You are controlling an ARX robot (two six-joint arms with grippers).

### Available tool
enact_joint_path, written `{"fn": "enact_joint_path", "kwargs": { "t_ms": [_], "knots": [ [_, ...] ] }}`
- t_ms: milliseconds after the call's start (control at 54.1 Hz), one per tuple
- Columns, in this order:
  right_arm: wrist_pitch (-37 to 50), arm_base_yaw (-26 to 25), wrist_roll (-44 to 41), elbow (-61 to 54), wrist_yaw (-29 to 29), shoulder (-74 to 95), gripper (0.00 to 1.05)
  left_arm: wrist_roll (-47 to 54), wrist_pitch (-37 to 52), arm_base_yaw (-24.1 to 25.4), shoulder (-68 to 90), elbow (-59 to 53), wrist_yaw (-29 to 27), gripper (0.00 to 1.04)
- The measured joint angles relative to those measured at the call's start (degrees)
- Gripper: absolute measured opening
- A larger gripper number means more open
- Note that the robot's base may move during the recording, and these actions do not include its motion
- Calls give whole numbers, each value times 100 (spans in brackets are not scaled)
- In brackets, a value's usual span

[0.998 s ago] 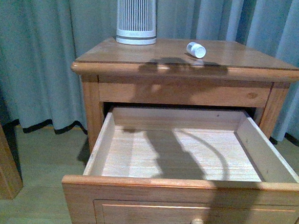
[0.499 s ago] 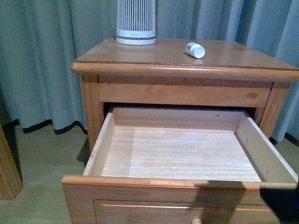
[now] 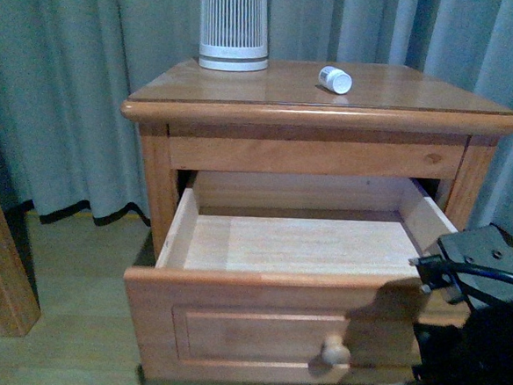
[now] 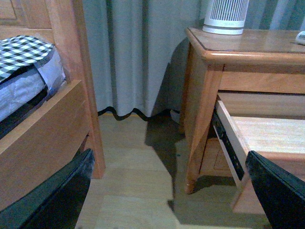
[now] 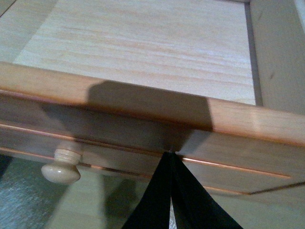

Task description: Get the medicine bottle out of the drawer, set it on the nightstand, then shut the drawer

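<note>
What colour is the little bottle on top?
White, cap included; the bottle shows best in the front view.

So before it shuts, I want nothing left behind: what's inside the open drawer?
The drawer shows only bare pale wood. The strip behind its front panel is hidden. The medicine bottle lies on the nightstand.

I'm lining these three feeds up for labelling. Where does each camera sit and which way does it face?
Front: on the robot's body, facing the nightstand and open drawer; right arm shows low at the edge.
Left wrist: beside the nightstand, facing curtain and bed frame; open left gripper shows.
Right wrist: tight on the drawer front; shut right gripper touches it.
Shared: drawer, knob.
</note>
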Motion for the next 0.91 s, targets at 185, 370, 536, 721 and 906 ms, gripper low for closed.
{"fn": "enact_joint_path", "kwargs": {
  "t_ms": [185,370,536,721,906],
  "knots": [
    [-192,-385,-752,1281,-146,951,3,0,0,0,0,0,2,98],
    [-688,-579,-1115,2415,-205,1506,3,0,0,0,0,0,2,98],
    [-1049,-737,-1320,3217,-221,1899,3,0,0,0,0,0,0,98],
    [-1399,-894,-1600,4017,-446,2262,3,0,0,0,0,0,2,98],
    [-1742,-944,-1775,4546,-654,2391,3,0,0,0,0,0,2,98]
  ]
}}
